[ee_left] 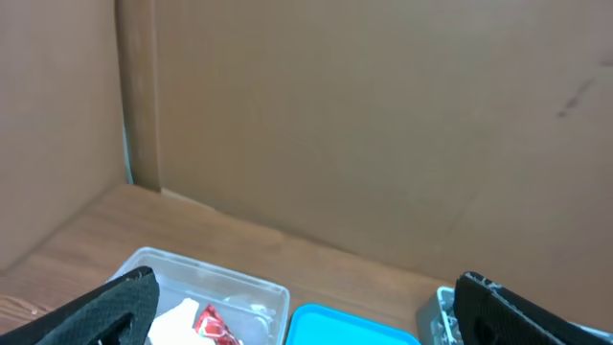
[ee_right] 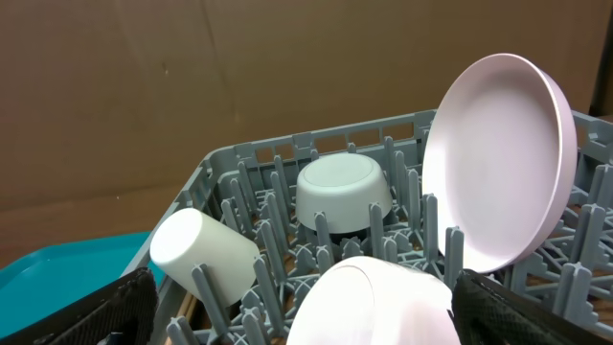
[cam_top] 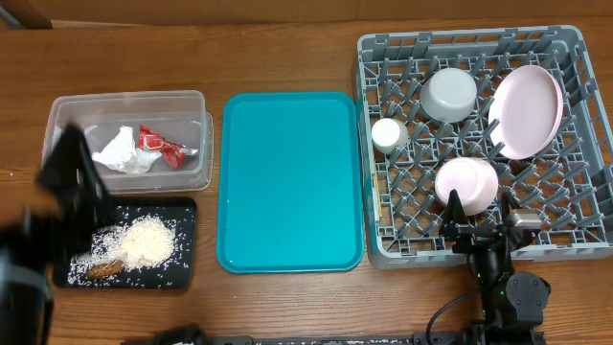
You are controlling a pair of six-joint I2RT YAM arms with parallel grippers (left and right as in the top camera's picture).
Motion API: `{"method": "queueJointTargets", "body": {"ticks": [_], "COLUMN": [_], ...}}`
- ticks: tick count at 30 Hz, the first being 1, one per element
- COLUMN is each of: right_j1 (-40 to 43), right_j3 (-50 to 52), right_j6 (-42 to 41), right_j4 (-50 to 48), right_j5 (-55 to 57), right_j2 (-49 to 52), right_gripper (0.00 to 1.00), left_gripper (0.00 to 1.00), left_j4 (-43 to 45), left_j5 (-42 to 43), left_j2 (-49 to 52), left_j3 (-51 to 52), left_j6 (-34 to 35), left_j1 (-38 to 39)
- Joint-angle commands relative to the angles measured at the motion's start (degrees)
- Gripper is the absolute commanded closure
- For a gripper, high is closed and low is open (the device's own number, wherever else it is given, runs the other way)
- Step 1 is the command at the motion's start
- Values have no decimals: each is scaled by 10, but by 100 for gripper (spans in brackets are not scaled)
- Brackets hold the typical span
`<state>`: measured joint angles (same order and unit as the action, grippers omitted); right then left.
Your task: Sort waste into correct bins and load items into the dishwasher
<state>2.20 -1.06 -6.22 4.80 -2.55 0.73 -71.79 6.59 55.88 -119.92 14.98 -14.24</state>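
Observation:
The clear tub point(cam_top: 129, 99) holds the white napkin point(cam_top: 120, 150) and the red wrapper point(cam_top: 158, 144). Rice and brown food scraps point(cam_top: 144, 240) lie in the black tray point(cam_top: 182, 268). The grey rack point(cam_top: 584, 240) holds the large pink plate point(cam_top: 525, 110), grey bowl point(cam_top: 448, 93), white cup point(cam_top: 388, 134) and small pink dish point(cam_top: 466, 182). My left gripper point(cam_top: 72, 158) is open and empty, raised over the tub's left end. My right gripper point(ee_right: 302, 307) is open at the rack's front edge, with the small dish point(ee_right: 374, 302) just beyond its spread fingers.
A teal tray point(cam_top: 287, 182) lies bare between the bins and the rack. A brown cardboard wall stands behind the table. In the left wrist view the tub point(ee_left: 220, 283) and the teal tray point(ee_left: 350, 326) show below.

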Motion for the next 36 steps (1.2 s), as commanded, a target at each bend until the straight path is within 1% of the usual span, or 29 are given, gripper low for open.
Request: {"method": "queueJointTargets", "body": {"ticks": [1,4,6,11,19,24,26,29,31,34,36], "right_j1": [-3,-3,-3,-3,-3,-3,-3,-3,-3,-3,-3], "right_j3": [6,6,6,6,6,6,6,6,6,6,6], "right_j6": [-5,-5,-5,-5,-5,-5,-5,-5,-5,-5,-5], "right_j4": [-2,-2,-2,-2,-2,-2,-2,-2,-2,-2,-2], "right_j5": [3,3,3,3,4,3,3,3,3,4,3], "right_j2": [-6,-6,-6,-6,-6,-6,-6,-6,-6,-6,-6], "right_gripper": [0,0,0,0,0,0,0,0,0,0,0], "left_gripper": [0,0,0,0,0,0,0,0,0,0,0], "left_j4": [0,30,69,220,456,635,689,739,753,750,767], "left_j5": [-15,-17,-17,-17,-17,-17,-17,-17,-18,-23,-30], "left_j2": [-38,-91,-127,-224,-347,-402,-426,-470,-502,-558,-553], "left_j3": [38,99,159,375,724,905,961,1028,1059,1092,1104], "left_j6": [-11,-10,-10,9,70,75,75,75,75,73,69], "left_j1": [4,4,4,4,4,4,4,4,4,4,7]}}
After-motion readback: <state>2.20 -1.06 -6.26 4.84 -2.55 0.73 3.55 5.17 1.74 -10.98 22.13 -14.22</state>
